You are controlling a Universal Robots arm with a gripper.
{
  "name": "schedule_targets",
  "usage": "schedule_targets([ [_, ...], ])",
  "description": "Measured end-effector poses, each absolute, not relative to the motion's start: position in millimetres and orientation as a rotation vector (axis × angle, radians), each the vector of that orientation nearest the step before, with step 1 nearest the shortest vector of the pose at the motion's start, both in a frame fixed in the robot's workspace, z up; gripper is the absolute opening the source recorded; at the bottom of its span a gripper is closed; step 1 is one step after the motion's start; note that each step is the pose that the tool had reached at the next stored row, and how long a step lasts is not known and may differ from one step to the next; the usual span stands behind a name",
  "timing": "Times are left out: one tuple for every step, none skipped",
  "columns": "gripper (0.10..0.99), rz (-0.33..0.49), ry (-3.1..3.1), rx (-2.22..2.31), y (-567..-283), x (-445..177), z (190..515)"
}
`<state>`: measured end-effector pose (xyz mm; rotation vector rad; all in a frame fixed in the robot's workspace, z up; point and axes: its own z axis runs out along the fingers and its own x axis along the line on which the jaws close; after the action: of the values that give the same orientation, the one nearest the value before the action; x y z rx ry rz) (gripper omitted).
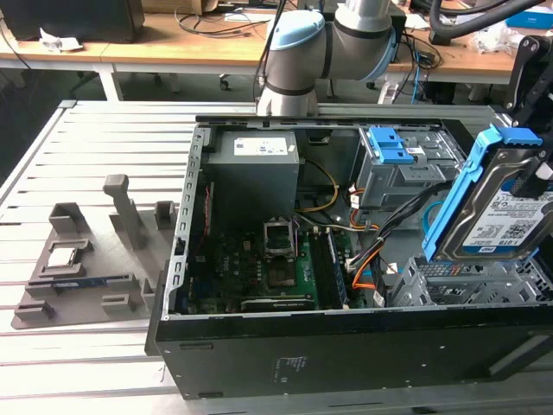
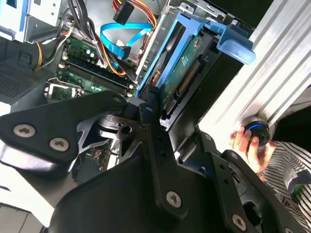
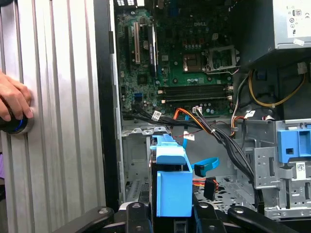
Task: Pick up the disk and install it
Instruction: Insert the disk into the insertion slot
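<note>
The hand is grasping the disk, holding it tilted just above the grey drive cage inside the open computer case. The exterior view's right edge is cutting off the hand and part of the disk.

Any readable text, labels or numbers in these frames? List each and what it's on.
No text here is legible enough to quote.
Disk, white-and-blue label: print too small to read.
Power supply, white sticker: print too small to read.
Drive bay, small white sticker: print too small to read.
Case wall, faint marking: unreadable.
</note>
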<state>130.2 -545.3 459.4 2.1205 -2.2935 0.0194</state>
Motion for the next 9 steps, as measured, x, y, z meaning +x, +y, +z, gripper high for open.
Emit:
schedule_targets([
  [0.365,0.019,-2.302,2.111,-545.3,130.2,457.5],
  [0.365,0.019,-2.305,2.107,-545.3,130.2,455.3],
  [0.365,0.019,-2.306,2.107,-545.3,130.2,453.3],
  [0.365,0.019,-2.306,2.107,-545.3,130.2,451.6],
  [0.365,0.019,-2.305,2.107,-545.3,130.2,449.2],
  [0.365,0.019,-2.302,2.111,-545.3,130.2,445.6],
  [0.365,0.019,-2.298,2.115,-545.3,130.3,441.7],
  [0.365,0.02,-2.293,2.12,-545.3,130.3,440.0],
  [0.365,0.02,-2.291,2.123,-545.3,130.3,439.3],
])
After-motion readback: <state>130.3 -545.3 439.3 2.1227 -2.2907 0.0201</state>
